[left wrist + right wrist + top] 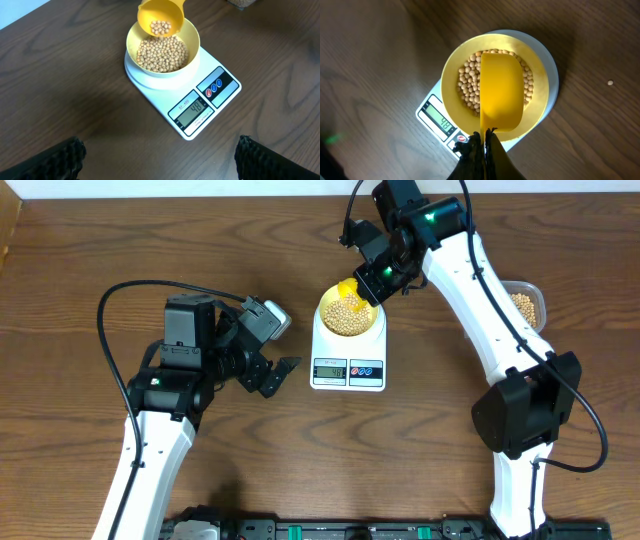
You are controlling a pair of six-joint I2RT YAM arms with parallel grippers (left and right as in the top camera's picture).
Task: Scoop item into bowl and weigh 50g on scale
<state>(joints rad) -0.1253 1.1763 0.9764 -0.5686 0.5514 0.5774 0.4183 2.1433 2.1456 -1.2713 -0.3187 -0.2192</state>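
You're topping up: your right pincer point(483, 140) grips the scoop point(501, 90) over the bowl point(451, 75) of beans point(162, 56) on the scale point(222, 95); left pincer point(278, 377) gapes idle; the display point(192, 112) reads just short, so trickle in only a few more.

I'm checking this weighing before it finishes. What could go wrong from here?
1. The scoop holds several soybeans above the bowl; tipping all in may overshoot, since the display seems to read 48.
2. The scoop hangs close to the bowl's rim; pressing it could skew the scale.
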